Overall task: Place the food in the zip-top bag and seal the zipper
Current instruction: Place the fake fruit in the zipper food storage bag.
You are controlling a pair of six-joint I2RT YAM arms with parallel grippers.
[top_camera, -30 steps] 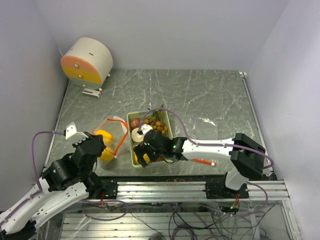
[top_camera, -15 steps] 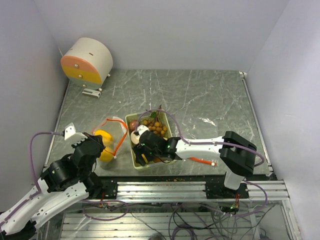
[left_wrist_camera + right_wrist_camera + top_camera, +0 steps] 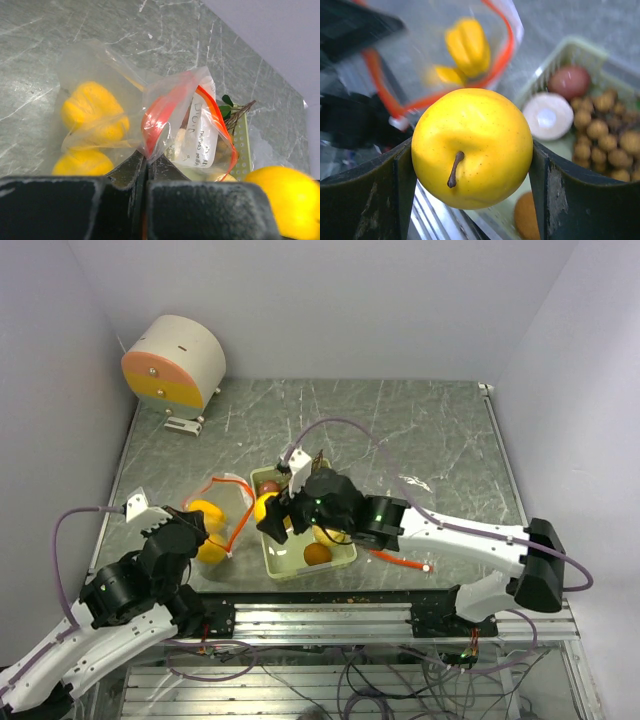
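Status: loading in progress. The left pincer [image 3: 147,169] is closed flat on the lower lip of the zip-top bag [image 3: 95,60] and props its mouth open toward the right pincer [image 3: 270,512]. Two yellow-orange fruits [image 3: 92,107] are already inside, just beyond the left pincer's tips. The right pincer is clamped across a yellow apple [image 3: 472,145], held at the bag-side edge of the green tray [image 3: 290,558], with the bag mouth directly ahead of it. Left in the tray, to the side of the right pincer: a reddish apple [image 3: 570,82], brown berries [image 3: 605,130] and one orange fruit [image 3: 317,553]. The zipper is not yet sealed.
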